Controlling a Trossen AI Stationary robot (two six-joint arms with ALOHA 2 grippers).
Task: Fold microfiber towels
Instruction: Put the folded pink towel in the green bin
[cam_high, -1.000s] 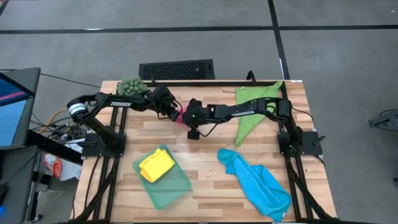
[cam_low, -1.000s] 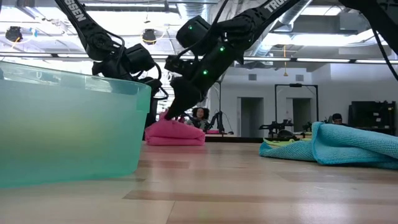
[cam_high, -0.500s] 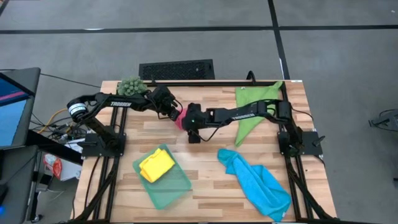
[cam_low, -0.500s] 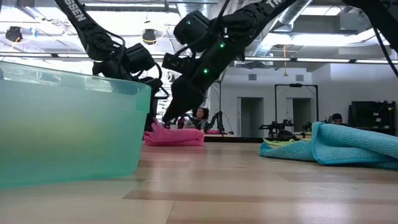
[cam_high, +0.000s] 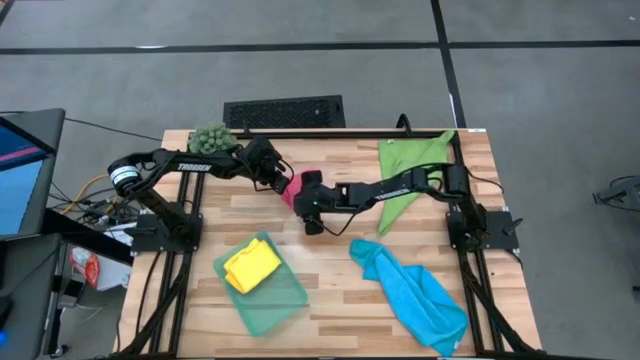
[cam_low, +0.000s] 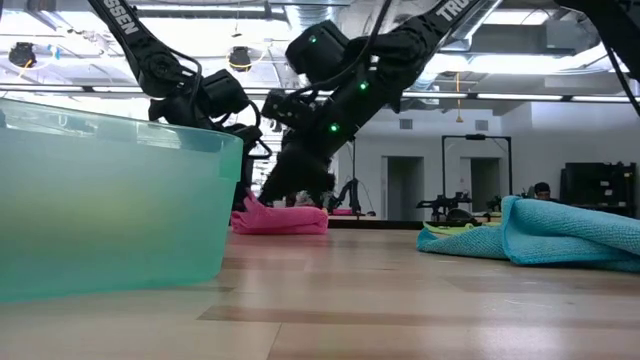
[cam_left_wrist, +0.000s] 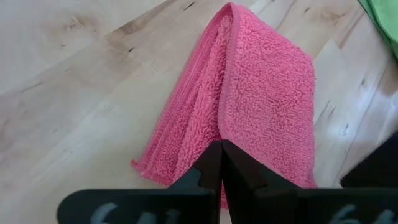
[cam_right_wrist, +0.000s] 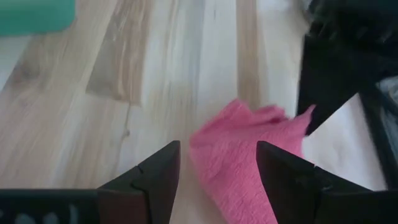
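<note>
Pink towel edge pinched by left gripper; right gripper, fingers spread, should be lowered w/ hems aligned.

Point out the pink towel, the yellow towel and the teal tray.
pink towel (cam_left_wrist: 261, 93), left wrist view, on the top folded layer.
yellow towel (cam_high: 251, 266), high view, on the middle of the folded cloth lying in the tray.
teal tray (cam_high: 283, 303), high view, on the bare floor beside the yellow towel.
</note>
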